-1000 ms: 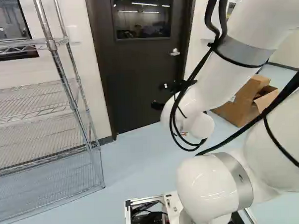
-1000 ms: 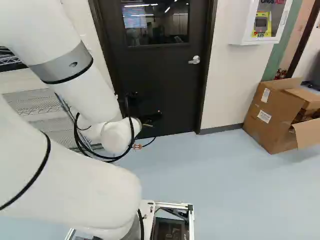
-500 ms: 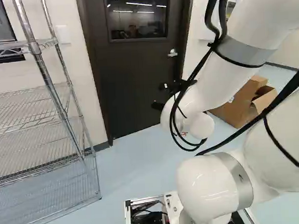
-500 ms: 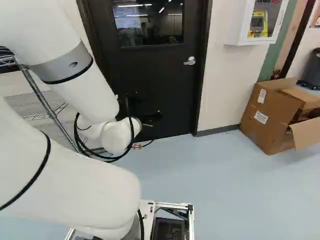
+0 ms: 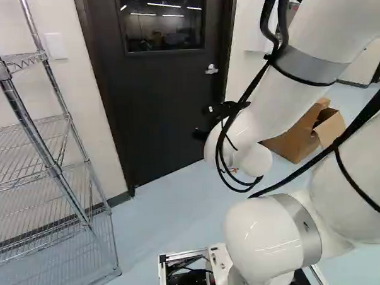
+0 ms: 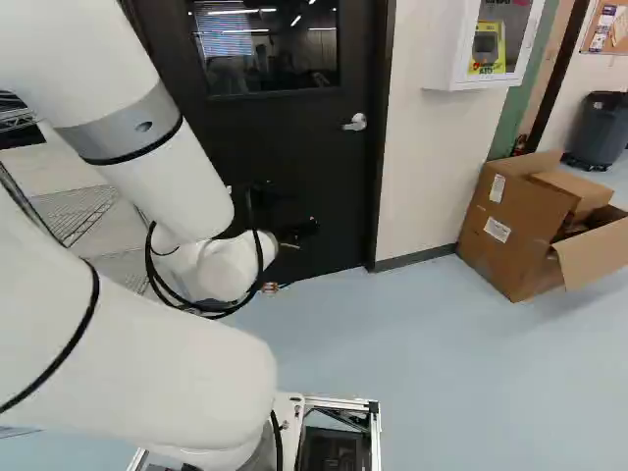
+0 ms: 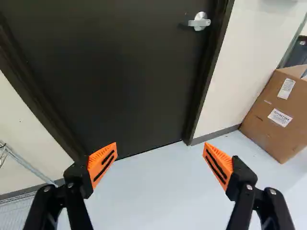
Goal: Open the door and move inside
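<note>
The black gripper (image 6: 299,232) shows small against the door in the right base view, at the arm's far end. In the wrist view my gripper (image 7: 159,165) stands wide open with nothing between its orange pads. Ahead of it is the dark door (image 7: 115,72), shut in its frame, with a window (image 5: 162,20) in its upper part. A silver lever handle (image 7: 199,21) sits near the door's right edge, farther off than the fingertips and touched by nothing. The same handle (image 6: 356,123) shows right of the gripper and higher in the right base view.
A wire shelf rack (image 5: 49,161) stands left of the door. Right of the door, an open cardboard box (image 6: 520,231) lies on the floor by the wall, below a white wall cabinet (image 6: 481,44). A dark bin (image 6: 599,128) stands farther back.
The base has moved: door, rack and box have shifted left in both base views, with the rack looming nearer. The arm holds the same pose over its joint.
</note>
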Motion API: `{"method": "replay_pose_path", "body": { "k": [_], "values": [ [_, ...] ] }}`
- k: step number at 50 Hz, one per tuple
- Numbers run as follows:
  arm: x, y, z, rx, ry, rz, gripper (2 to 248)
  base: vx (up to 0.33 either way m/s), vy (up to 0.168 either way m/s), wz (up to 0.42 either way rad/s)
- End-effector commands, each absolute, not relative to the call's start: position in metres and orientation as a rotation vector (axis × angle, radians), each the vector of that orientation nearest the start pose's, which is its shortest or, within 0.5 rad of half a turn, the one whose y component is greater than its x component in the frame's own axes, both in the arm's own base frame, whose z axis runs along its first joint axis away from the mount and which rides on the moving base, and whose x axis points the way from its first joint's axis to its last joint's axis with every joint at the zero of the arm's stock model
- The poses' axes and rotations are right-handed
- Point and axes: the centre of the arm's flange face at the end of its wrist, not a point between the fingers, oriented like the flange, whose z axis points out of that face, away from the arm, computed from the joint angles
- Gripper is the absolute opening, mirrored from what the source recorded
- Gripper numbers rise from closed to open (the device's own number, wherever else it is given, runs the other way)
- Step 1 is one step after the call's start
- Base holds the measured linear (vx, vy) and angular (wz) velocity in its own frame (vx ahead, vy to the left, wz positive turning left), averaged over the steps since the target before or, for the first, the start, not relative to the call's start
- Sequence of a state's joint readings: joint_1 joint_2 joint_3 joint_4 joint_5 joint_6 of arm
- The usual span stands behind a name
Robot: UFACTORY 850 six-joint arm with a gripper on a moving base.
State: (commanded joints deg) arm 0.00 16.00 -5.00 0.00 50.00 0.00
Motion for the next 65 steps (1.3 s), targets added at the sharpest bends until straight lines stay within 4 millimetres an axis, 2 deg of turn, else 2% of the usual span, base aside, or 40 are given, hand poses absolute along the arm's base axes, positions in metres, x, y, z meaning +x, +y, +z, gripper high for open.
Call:
{"method": "replay_pose_path", "body": {
  "k": [65],
  "values": [
    [0.2703,0.0000,0.3656,-2.558,0.000,-1.824,247,0.141,-0.002,-0.020]
  ]
}}
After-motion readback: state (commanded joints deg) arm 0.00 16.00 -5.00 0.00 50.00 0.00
